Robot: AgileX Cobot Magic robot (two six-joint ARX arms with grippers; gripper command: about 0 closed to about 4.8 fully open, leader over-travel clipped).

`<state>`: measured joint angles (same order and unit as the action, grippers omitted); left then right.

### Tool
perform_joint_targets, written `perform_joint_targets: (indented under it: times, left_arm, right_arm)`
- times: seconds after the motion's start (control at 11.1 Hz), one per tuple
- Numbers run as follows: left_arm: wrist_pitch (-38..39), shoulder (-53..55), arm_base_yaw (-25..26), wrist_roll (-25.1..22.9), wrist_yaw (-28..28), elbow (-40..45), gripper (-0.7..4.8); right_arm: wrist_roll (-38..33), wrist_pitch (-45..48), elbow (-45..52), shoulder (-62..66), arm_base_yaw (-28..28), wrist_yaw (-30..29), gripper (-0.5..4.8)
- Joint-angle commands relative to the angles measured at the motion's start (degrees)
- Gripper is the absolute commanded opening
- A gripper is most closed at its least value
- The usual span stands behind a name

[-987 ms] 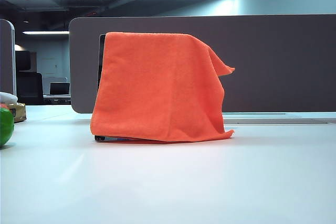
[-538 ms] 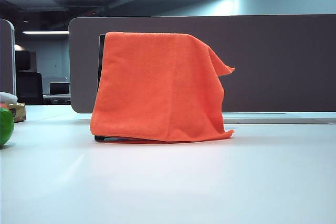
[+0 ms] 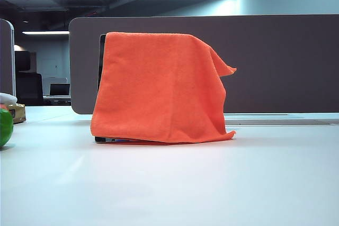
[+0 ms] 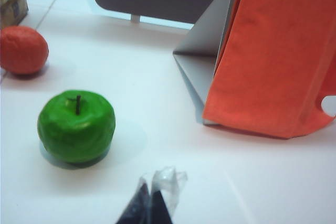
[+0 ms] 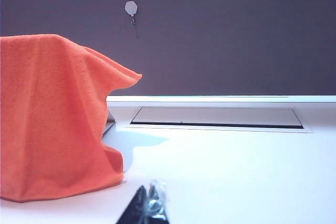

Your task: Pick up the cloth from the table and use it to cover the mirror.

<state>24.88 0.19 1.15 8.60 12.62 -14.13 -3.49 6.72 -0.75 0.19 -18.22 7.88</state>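
We are keeping the left gripper (image 4: 152,203) and right gripper (image 5: 149,208) low over the near table (image 3: 169,183), jaws closed and empty, and we should be backing them away without snagging. Farther off, the cloth (image 3: 159,88) is draping the mirror (image 3: 101,62), whose edge is showing.

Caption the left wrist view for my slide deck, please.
Orange cloth draped over the mirror; shut left claw near a green apple.
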Motion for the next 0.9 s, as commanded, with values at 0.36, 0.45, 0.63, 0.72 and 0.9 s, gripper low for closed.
perform_joint_targets:
  times: [0.36,0.45,0.63,0.72,0.9]
  left_arm:
    - [-28.9,0.0,-0.6,-4.1,2.7,13.5,-0.06]
    - [-28.7,0.0,-1.0,-7.2,3.1,13.5,-0.06]
    - [-21.8,0.0,-2.3,-12.9,3.1,13.5,-0.06]
    - [-20.6,0.0,-2.3,-13.4,3.1,13.5,-0.06]
    - [-19.1,0.0,-2.2,-14.4,2.8,13.5,-0.06]
  right_arm:
    - [7.8,3.6,0.5,0.0,0.1,-0.1,-0.04]
    - [10.1,2.7,0.5,-0.1,0.2,-0.1,-0.04]
    - [11.3,2.4,0.5,0.0,4.8,-0.4,-0.04]
    - [11.3,2.5,0.5,0.0,5.9,-0.5,-0.04]
    - [11.2,4.1,0.5,0.0,13.9,-6.5,-0.04]
